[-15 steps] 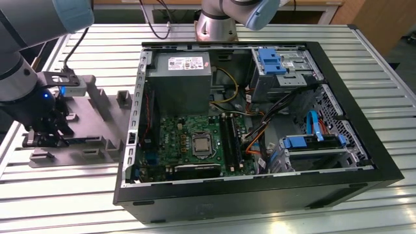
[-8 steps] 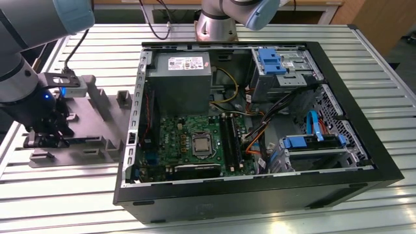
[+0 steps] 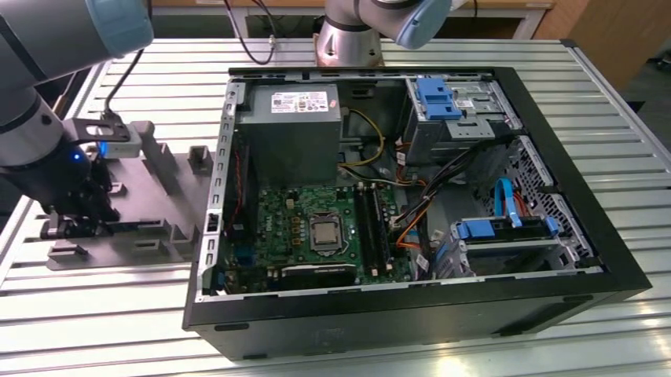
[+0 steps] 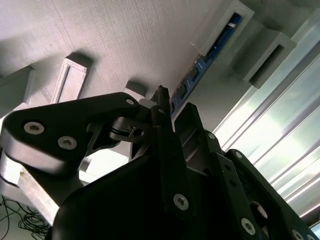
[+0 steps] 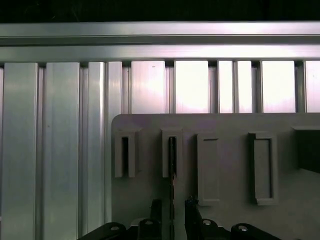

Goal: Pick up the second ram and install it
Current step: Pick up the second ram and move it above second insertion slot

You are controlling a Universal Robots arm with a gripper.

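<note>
The second ram stands on edge in a grey holder on the worktop. The gripper straddles it, fingers narrowly apart, seemingly unclamped. Not yet lifted; installing in the computer case not begun.

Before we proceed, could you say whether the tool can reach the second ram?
Probably yes: the tool straddles the second ram standing in its grey holder, jaws open on either side, with the stick between them.

Counts as I see them: one pincer of mine, one ram stick, one grey fixture plate carrying several slotted holders, one open computer case, one green motherboard, one power supply.
</note>
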